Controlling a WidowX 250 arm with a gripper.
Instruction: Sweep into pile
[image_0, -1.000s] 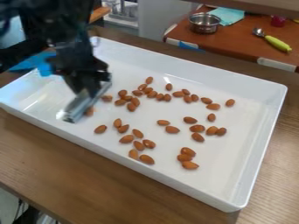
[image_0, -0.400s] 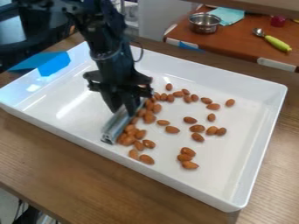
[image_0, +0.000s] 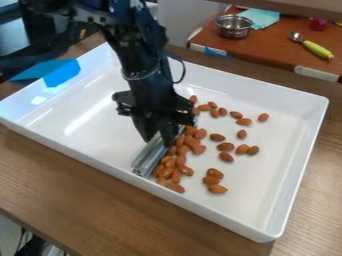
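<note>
Pinched by the black tool (image_0: 161, 138), a metal bar (image_0: 149, 159) is now pushed farther across the white tray (image_0: 264, 172), and more almonds (image_0: 181, 160) are bunched along it, though others ahead are still left scattered.

I'd call this a robotics lab, going by the black robot arm (image_0: 137, 62) over the wooden table (image_0: 67, 175), its end effector (image_0: 160, 140) down inside a white tray (image_0: 257, 195), and, beyond the end effector to the right, a reddish table (image_0: 274, 52) holding a metal pot (image_0: 234, 29), cloth (image_0: 262, 18) and green-handled spoon (image_0: 317, 49).
</note>
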